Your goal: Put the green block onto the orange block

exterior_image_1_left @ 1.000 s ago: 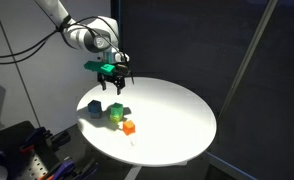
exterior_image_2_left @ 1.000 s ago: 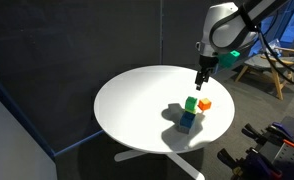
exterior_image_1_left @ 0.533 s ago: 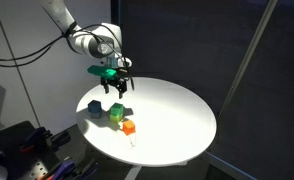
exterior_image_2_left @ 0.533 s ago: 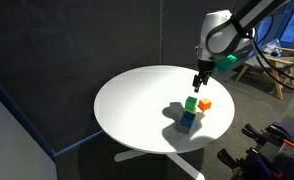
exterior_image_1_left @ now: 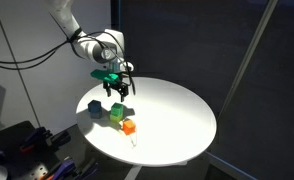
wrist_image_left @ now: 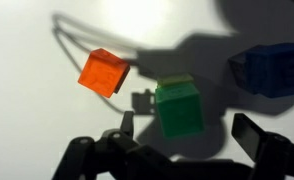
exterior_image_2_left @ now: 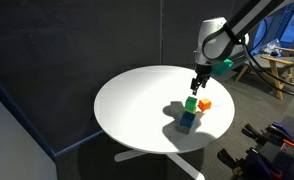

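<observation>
The green block (exterior_image_1_left: 117, 115) (exterior_image_2_left: 191, 103) (wrist_image_left: 179, 106) sits on a yellow block on the white round table (exterior_image_1_left: 172, 110) (exterior_image_2_left: 137, 100). The orange block (exterior_image_1_left: 129, 127) (exterior_image_2_left: 204, 104) (wrist_image_left: 103, 72) sits close beside it, a small gap apart. My gripper (exterior_image_1_left: 118, 90) (exterior_image_2_left: 196, 85) (wrist_image_left: 187, 135) is open and empty. It hovers above the green block, and in the wrist view the block lies just ahead of the space between the fingers.
A blue cube (exterior_image_1_left: 94, 107) (exterior_image_2_left: 189, 122) (wrist_image_left: 272, 68) sits on another block on the green block's other side. All the blocks lie near the table's edge. Dark curtains stand behind the table, and equipment stands on the floor beside it.
My gripper has moved down and sideways toward the blocks, closer to above the green block. The blocks have not moved.
</observation>
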Motion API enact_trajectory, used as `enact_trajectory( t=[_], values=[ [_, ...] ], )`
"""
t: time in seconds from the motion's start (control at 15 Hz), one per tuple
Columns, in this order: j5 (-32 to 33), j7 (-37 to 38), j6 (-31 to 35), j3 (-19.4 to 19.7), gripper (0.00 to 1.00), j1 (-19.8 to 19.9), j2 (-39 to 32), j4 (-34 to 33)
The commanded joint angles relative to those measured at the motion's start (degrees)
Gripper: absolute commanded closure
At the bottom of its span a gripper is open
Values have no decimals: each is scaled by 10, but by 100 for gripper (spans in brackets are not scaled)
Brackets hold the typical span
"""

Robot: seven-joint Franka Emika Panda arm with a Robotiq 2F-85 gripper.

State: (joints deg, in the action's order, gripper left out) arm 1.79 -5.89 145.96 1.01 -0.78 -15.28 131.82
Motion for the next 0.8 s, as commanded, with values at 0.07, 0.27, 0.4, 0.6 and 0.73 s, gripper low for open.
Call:
enact_trajectory(
  t=[0.07,0.27,0.4,0.6,0.73],
  values=[
    [7,3,19,-3,0,6,-30,-24],
    [9,2,29,-4,0,4,-47,-32],
    [10,1,34,-4,0,3,-58,-36],
    [8,-4,39,-8,0,5,-74,-42],
    [8,-10,39,-11,0,6,-85,-47]
  ],
)
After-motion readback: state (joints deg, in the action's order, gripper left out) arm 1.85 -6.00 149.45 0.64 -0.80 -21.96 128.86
